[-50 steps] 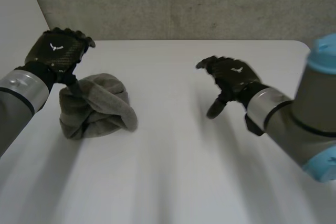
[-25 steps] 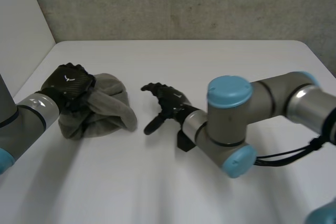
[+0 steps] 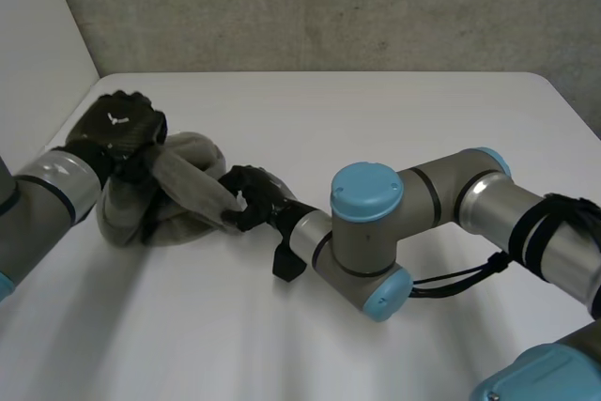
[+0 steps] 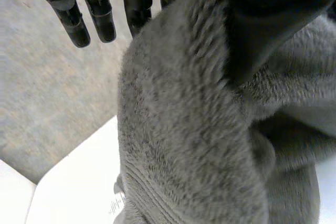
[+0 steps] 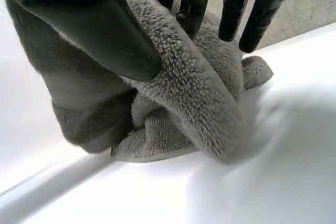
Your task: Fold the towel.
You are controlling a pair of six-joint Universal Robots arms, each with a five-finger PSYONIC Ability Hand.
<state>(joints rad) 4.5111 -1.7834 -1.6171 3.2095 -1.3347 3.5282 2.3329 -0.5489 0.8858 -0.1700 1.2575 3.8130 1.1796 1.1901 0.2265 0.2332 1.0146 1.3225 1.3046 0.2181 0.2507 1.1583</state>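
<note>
On the white table (image 3: 376, 119), the left hand (image 3: 117, 133) pinched the left edge of the bunched towel (image 3: 188, 183), the right hand (image 3: 250, 202) its right fold.

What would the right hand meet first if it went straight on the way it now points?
The towel: a fold of it sits between the thumb and fingers of the right hand; beyond it, perhaps the left hand.

Head camera is looking down on the table (image 3: 394, 110) from behind. Both wrist cameras are peering close, sharing the towel (image 3: 188, 185).
</note>
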